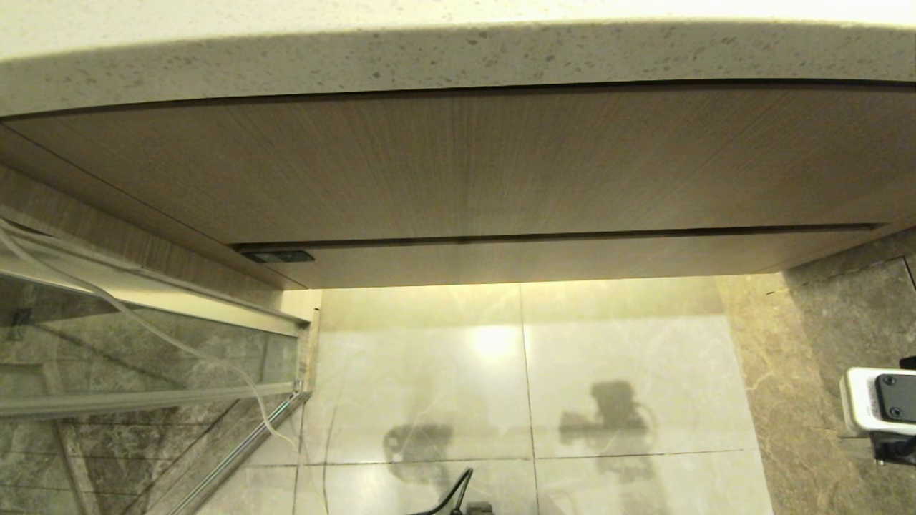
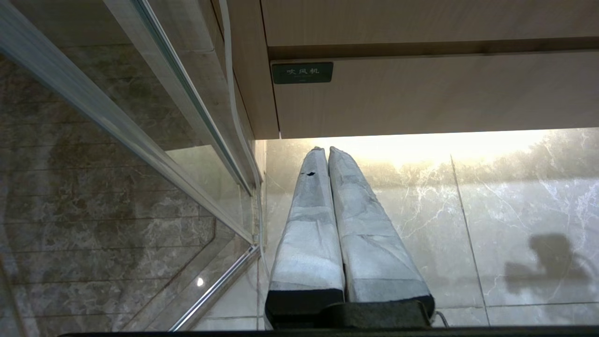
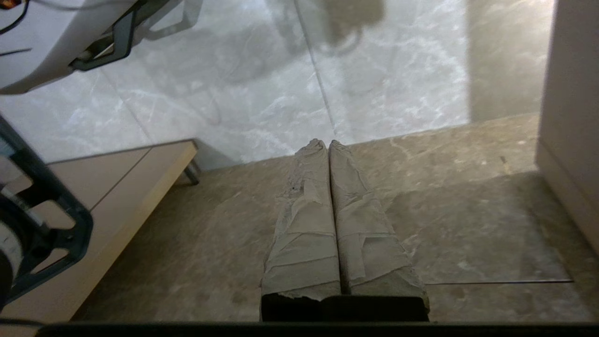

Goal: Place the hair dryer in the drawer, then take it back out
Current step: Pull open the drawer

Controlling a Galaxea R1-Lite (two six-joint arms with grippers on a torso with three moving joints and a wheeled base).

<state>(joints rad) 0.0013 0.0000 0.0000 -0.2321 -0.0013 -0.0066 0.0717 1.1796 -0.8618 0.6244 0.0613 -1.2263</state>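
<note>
Right now the drawer (image 1: 544,259) is pushed all the way in, a thin strip of light wood under the taller wood panel (image 1: 458,164) and the speckled stone bench (image 1: 429,50) on top. A small dark green label (image 1: 278,256) sits at the left end of the drawer front; the left wrist view shows it (image 2: 302,72) with pale writing on it. The hair dryer cannot be seen in any view, so I cannot tell where it is. The left pincer (image 2: 324,149) hangs low near the floor, pointing toward the drawer. Its two wrapped fingers (image 2: 309,224) are pressed tight together with nothing between them. Beside it on the left stands a glass door (image 2: 117,196) with a shiny metal frame, and a white cord (image 1: 143,322) runs down along that glass. The right pincer (image 3: 323,141) is also clenched, its wrapped fingers (image 3: 304,224) touching along their whole length and gripping nothing. It points down at the brown marble floor (image 3: 468,224), close to where the brown part meets the pale shiny tiles (image 1: 608,343). In the head view only a white and black piece of the right arm (image 1: 882,404) peeks in at the right edge. Two dark shadows (image 1: 608,422) lie on the pale tiles in front of the cabinet. A bright spot of light (image 1: 494,340) shines on the tiles just below the drawer.
</note>
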